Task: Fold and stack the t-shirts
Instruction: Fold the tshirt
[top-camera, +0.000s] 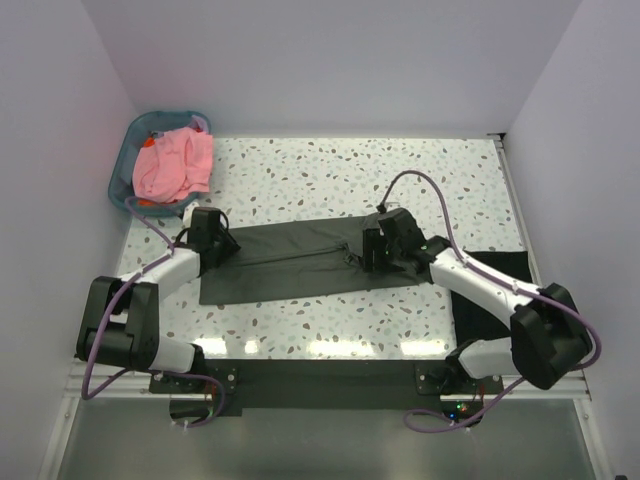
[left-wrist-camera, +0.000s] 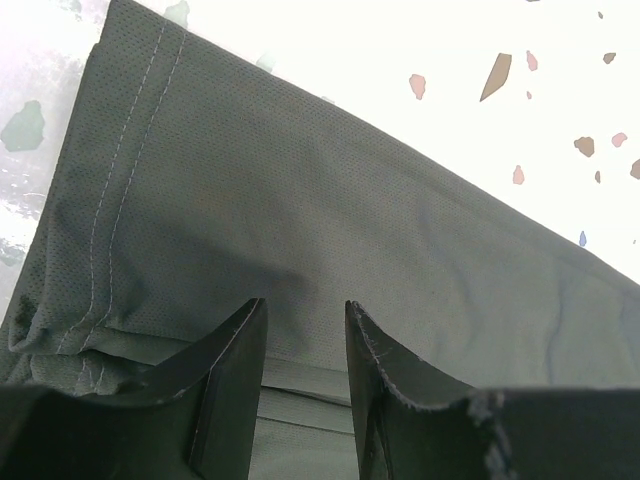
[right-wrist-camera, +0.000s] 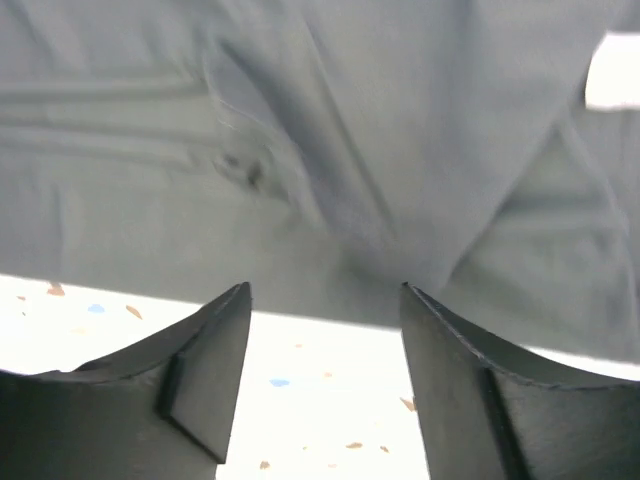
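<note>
A dark olive-grey t-shirt (top-camera: 300, 265) lies flat across the middle of the table, folded into a long strip. My left gripper (top-camera: 225, 246) is low over its left end, open, with cloth showing between the fingers in the left wrist view (left-wrist-camera: 305, 312) and nothing held. My right gripper (top-camera: 372, 252) is over its right end, open and empty (right-wrist-camera: 322, 295), straddling the shirt's edge (right-wrist-camera: 350, 150) and bare table. A salmon-pink shirt (top-camera: 175, 165) is bunched in the basket. A black shirt (top-camera: 490, 264) lies at the right, partly under my right arm.
The teal plastic basket (top-camera: 122, 170) stands at the table's far left corner against the wall. White walls close in the left, back and right sides. The speckled tabletop (top-camera: 330, 170) stretches behind the olive shirt.
</note>
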